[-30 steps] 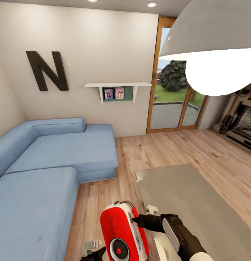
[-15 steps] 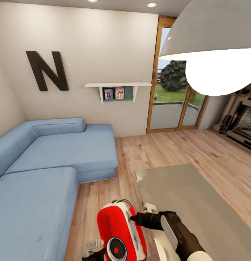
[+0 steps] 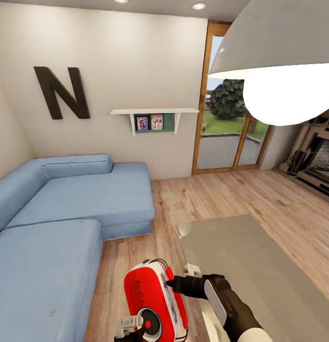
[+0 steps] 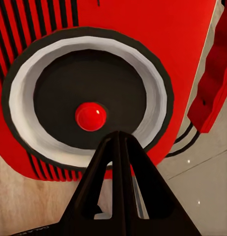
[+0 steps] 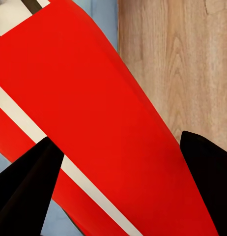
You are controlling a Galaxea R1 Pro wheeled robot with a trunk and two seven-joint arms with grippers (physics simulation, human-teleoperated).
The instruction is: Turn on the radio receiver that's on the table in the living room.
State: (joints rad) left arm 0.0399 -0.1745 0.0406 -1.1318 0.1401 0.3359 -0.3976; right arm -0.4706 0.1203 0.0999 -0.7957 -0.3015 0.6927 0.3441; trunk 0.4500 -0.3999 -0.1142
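right tool (image 3: 176,285) grips radio receiver (image 3: 152,297); left tool (image 3: 131,325), fingers together, has moved onto the dial (image 4: 89,101). centre red, press looks imminent.

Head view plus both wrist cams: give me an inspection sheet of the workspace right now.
Surface: coffee table, glossy grey-beige top, bare where visible.
Job's things: red radio receiver held up at the table's near-left corner, above the floor; its round dial has a red centre.
Clutter: nothing seen.
End effectors: right end effector straddles the radio's body, fingers either side; left end effector is closed to a point just below the dial's red centre.
Cables: nothing seen.
Surroundings: blue sectional sofa, black "N", wall shelf with photos, glass doors, pendant lamp, fireplace, wood plank floor.
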